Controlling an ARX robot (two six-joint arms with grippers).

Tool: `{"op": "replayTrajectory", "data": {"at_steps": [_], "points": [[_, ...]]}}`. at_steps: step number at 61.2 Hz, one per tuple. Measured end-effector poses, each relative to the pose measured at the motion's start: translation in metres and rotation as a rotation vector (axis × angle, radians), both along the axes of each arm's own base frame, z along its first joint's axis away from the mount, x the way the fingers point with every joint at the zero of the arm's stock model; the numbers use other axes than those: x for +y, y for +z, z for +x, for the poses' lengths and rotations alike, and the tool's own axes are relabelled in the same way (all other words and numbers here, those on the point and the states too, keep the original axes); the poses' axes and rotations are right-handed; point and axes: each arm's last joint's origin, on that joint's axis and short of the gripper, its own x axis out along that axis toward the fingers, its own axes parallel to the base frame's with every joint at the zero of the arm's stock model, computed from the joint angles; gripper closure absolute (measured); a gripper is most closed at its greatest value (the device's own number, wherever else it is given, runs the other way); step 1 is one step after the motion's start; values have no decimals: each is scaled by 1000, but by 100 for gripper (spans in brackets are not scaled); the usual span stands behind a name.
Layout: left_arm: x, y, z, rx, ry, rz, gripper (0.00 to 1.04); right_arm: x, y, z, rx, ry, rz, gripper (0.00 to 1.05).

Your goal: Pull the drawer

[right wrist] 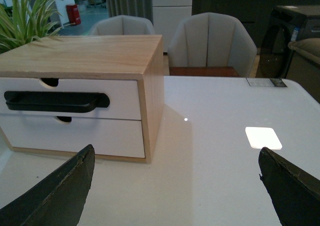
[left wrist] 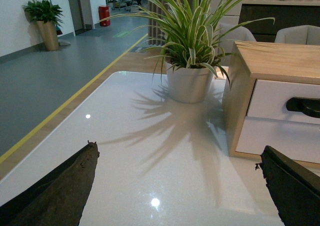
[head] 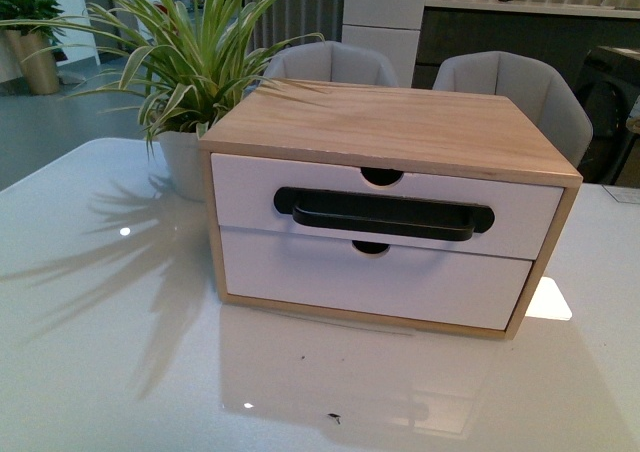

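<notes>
A wooden two-drawer box [head: 390,127] stands in the middle of the white table. Its upper drawer [head: 520,212] is white-fronted, with a long black bar handle [head: 383,215] and a half-round notch [head: 381,176] in its top edge; it sits flush and closed. Neither arm shows in the front view. My left gripper [left wrist: 177,153] is open over bare table, left of the box, the drawer [left wrist: 272,100] ahead to one side. My right gripper [right wrist: 175,156] is open near the box's right corner, with the drawer [right wrist: 122,93] and its handle [right wrist: 52,101] beyond one finger.
Below sits a plain white drawer front [head: 400,282] with only a notch. A potted spider plant [head: 185,82] stands just left of the box, leaves over its top. Two grey chairs [head: 515,92] stand behind the table. A bright light patch [right wrist: 263,137] lies on the table right.
</notes>
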Motion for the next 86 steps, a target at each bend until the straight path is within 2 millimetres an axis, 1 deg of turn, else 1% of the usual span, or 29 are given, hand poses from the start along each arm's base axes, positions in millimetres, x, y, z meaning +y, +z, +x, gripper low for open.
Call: {"op": "replayTrajectory", "data": {"at_steps": [86], "points": [[0,0,0,0,0,0,7,0,0,0,0,0,0,9]]}}
